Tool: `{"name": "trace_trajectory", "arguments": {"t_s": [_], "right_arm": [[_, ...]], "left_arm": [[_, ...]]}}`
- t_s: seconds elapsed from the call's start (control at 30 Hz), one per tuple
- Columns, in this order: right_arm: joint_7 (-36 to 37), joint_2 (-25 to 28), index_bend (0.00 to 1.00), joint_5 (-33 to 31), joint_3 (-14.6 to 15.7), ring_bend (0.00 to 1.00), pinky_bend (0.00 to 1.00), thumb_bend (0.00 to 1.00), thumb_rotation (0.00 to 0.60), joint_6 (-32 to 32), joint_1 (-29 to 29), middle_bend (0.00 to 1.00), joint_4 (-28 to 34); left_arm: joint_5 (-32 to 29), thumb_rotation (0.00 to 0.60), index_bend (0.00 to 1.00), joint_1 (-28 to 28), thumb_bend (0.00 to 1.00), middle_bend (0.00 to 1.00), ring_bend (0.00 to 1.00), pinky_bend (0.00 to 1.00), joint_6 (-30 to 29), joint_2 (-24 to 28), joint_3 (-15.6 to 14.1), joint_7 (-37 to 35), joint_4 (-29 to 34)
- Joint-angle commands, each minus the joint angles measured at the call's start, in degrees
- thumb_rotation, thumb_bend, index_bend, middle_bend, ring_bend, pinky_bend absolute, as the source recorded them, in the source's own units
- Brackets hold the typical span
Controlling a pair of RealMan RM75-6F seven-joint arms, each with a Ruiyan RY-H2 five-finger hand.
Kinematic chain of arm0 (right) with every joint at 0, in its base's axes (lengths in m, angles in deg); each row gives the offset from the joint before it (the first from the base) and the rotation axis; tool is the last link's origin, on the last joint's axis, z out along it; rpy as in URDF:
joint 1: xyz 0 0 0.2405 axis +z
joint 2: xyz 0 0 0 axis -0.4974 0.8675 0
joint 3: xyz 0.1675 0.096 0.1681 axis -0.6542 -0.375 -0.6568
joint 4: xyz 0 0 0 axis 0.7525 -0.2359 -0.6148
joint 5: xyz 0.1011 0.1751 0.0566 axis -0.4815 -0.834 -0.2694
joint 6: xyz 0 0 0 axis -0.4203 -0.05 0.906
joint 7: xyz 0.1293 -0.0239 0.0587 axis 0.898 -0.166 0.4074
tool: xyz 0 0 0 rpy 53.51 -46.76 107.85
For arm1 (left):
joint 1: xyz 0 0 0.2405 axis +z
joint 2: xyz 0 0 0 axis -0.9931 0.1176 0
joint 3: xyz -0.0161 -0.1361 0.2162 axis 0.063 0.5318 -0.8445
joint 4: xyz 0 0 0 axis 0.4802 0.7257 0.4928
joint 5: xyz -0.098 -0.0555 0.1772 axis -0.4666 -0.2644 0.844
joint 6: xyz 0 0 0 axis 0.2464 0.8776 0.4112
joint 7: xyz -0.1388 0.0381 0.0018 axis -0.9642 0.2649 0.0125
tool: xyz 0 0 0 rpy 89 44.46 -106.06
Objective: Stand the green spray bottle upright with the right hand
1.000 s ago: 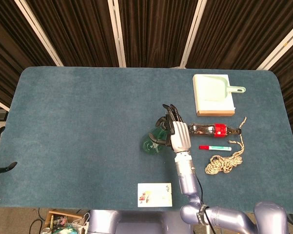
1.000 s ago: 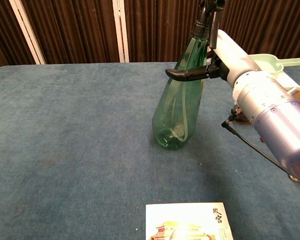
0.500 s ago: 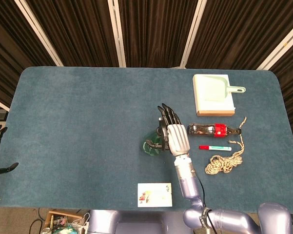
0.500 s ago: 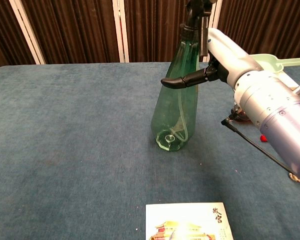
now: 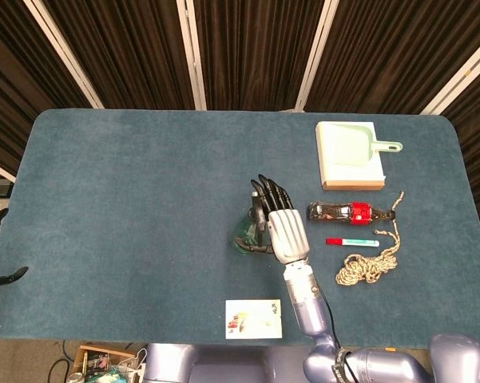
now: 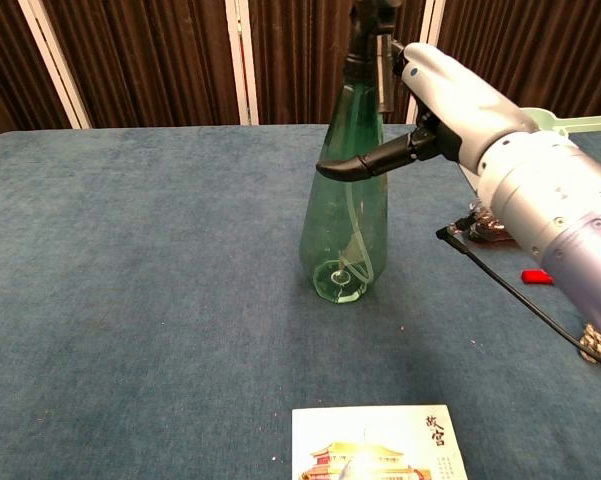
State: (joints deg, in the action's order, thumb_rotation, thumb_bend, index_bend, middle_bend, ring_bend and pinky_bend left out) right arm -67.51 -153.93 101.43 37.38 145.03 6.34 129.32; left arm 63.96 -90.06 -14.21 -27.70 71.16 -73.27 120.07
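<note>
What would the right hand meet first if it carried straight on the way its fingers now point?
Apart from the green spray bottle that the right hand holds, probably nothing: its fingers point toward the far table edge, over bare cloth.

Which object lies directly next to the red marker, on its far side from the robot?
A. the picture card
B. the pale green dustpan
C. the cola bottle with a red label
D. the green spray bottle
C: in the head view the cola bottle lies on its side just beyond the red marker, while the dustpan is farther back.
</note>
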Motion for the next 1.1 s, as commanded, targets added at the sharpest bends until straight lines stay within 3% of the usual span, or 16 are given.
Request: {"name": "trace_trajectory", "arguments": {"t_s": [0.03, 0.37, 0.6, 0.93, 1.1], "right_arm": [[-1.8, 2.5, 0.0, -0.3, 1.3, 0.0, 0.08, 0.1, 0.6, -0.6, -1.1, 0.0, 0.8], [7.3, 13.4, 0.0, 0.1, 6.1, 0.0, 0.07, 0.09, 0.6, -3.0, -7.4, 0.0, -3.0], [9.2, 20.8, 0.0, 1.4, 8.5, 0.0, 0.03, 0.11, 0.6, -1.3, -11.9, 0.0, -6.4], [8.9, 31.6, 0.0, 0.8, 13.6, 0.0, 0.03, 0.13, 0.6, 7.9, -23.8, 0.0, -1.5], [9.4, 35.0, 0.0, 1.0, 16.0, 0.0, 0.01, 0.14, 0.6, 8.8, -27.6, 0.0, 1.5]], "left_arm": [[0.3, 0.6, 0.0, 0.2, 0.02, 0.0, 0.0, 0.0, -0.4, 0.0, -0.1, 0.2, 0.1], [0.9, 0.6, 0.0, 0.0, 0.02, 0.0, 0.0, 0.0, -0.4, -1.1, -0.6, 3.8, 0.5], [1.1, 0.6, 0.0, 0.0, 0.02, 0.0, 0.0, 0.0, -0.8, -1.8, -0.7, 5.6, 0.9], [3.2, 0.6, 0.0, 0.3, 0.02, 0.0, 0.0, 0.0, -2.1, -2.4, -1.3, 6.1, 0.5], [3.5, 0.6, 0.0, 0.1, 0.02, 0.0, 0.0, 0.0, -2.0, -2.7, -1.3, 6.2, 0.3]]}}
